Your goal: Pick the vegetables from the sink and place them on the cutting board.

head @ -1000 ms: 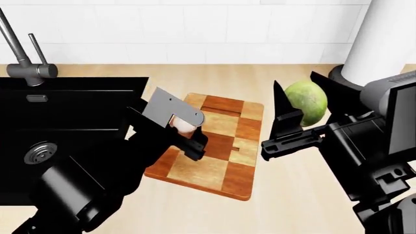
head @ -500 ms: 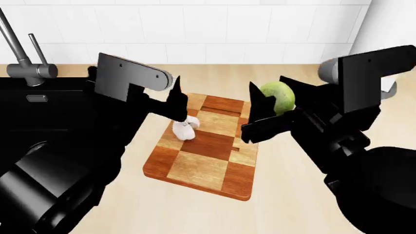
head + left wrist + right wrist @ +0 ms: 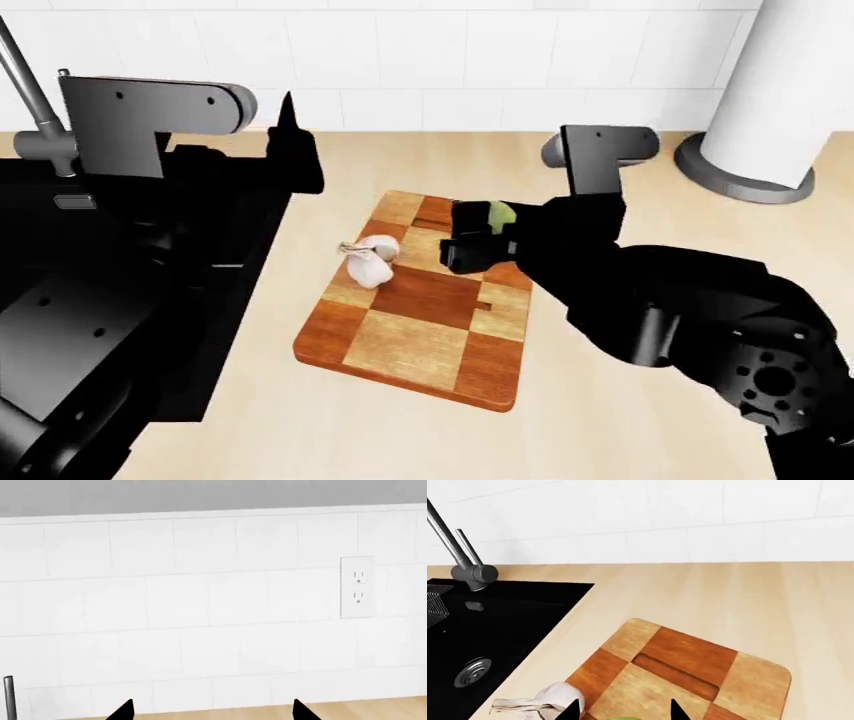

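White papery garlic bulb (image 3: pixel 370 261) lies on checkered cutting board (image 3: pixel 427 330).

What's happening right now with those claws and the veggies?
Left gripper open, empty. Right gripper shut on green vegetable over cutting board. Garlic on board.

Whitish garlic (image 3: pixel 370 262) (papery) on tan-and-brown checkered board (image 3: pixel 400 345).

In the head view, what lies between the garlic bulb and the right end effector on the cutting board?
In the head view, only bare squares of the cutting board lie between the garlic bulb and the right end effector.
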Robot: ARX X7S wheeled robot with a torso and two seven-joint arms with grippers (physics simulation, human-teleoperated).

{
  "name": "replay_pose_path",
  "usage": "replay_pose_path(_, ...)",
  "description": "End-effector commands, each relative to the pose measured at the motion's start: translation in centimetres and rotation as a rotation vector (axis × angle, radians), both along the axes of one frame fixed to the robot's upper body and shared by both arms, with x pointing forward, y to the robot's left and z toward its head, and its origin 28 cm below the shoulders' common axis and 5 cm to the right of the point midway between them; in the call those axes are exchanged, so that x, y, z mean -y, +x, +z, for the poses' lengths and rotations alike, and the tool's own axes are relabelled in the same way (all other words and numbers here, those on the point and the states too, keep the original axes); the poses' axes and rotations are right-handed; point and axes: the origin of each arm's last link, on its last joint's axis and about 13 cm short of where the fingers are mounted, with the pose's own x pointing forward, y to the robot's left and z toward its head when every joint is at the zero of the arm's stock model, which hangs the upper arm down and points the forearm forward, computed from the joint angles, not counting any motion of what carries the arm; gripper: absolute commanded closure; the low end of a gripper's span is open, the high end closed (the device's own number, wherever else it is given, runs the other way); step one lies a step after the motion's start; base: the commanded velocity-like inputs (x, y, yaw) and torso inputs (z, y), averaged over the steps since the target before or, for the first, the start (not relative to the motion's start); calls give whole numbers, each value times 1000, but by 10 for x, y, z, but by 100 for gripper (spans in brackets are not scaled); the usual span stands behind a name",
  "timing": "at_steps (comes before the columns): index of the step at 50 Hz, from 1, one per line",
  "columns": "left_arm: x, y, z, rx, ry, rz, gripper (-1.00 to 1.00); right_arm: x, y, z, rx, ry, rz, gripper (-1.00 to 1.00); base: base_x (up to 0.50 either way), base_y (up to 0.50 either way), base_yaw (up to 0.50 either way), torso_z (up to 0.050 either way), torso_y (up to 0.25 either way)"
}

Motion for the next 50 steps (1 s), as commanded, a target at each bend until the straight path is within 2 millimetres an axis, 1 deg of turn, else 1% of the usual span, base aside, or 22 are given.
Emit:
replay_pose_path(1,-1,-2,3,18,-21,14,-100,-4,13,-18,-78,-16,-1,100,0,0,0,0,0)
replay_pose_path(18,0,-2,1,12,-19,6,-100,-5,15,-27,-109,-27,-7,100,0,0,0,0,1)
replay_pose_path(30,1,-2,-1,6,-21,-2,-100,-5,17,-38,-140,-24,-4,100,0,0,0,0,0)
replay_pose_path(37,2,-1,-1,5,-20,-6,-100,-4,14,-32,-120,-24,-3,100,0,0,0,0,0)
replay_pose_path(38,2,-1,-2,4,-20,-6,-100,-4,13,-32,-117,-23,-5,-100,0,0,0,0,0)
replay_pose_path(50,2,-1,-3,0,-20,-8,-100,-3,13,-31,-112,-17,-2,-100,0,0,0,0,0)
